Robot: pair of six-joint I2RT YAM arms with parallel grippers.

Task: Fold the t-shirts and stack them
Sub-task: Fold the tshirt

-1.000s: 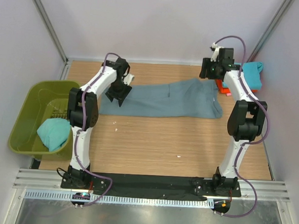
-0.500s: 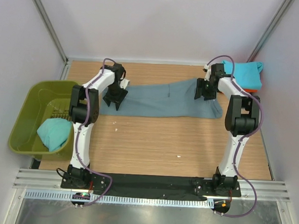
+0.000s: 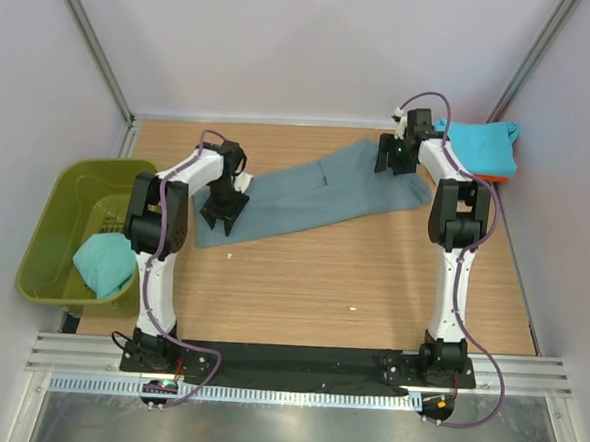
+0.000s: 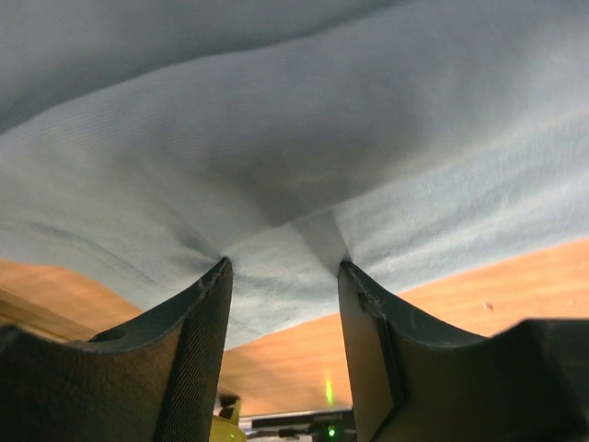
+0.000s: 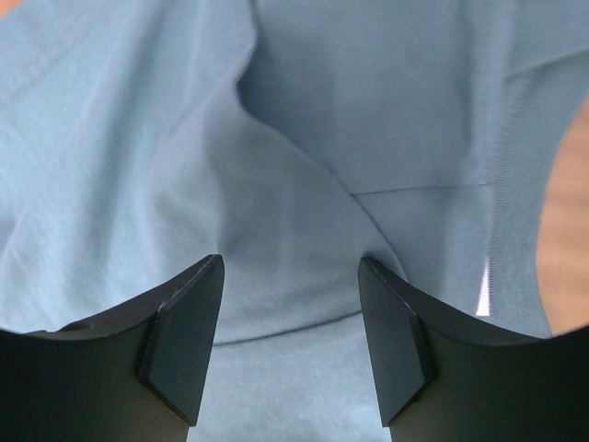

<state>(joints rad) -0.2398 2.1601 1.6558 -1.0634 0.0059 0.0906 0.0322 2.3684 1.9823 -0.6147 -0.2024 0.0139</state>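
Slate blue-grey t-shirt (image 3: 312, 194), soft finely ribbed cloth, now lies slanted across the wooden table (image 3: 372, 276) rather than level as before; left gripper (image 3: 220, 216), part open, presses on its near-left end; right gripper (image 3: 391, 159) has moved back, part open, pressing on its far-right end.

Olive-green plastic tub (image 3: 60, 195) at the left edge of the top view, hanging off the left side of the wooden surface (image 3: 321, 283), slotted grid pattern visible in its floor. Pale grey walls (image 3: 306, 41) around the back and sides, metal corner posts (image 3: 86, 38) running diagonally in the upper left and upper right. Black strip (image 3: 297, 359) and slotted metal rail (image 3: 294, 393) across the bottom. Small white speck (image 3: 353, 308) on the wood, lower centre-right.
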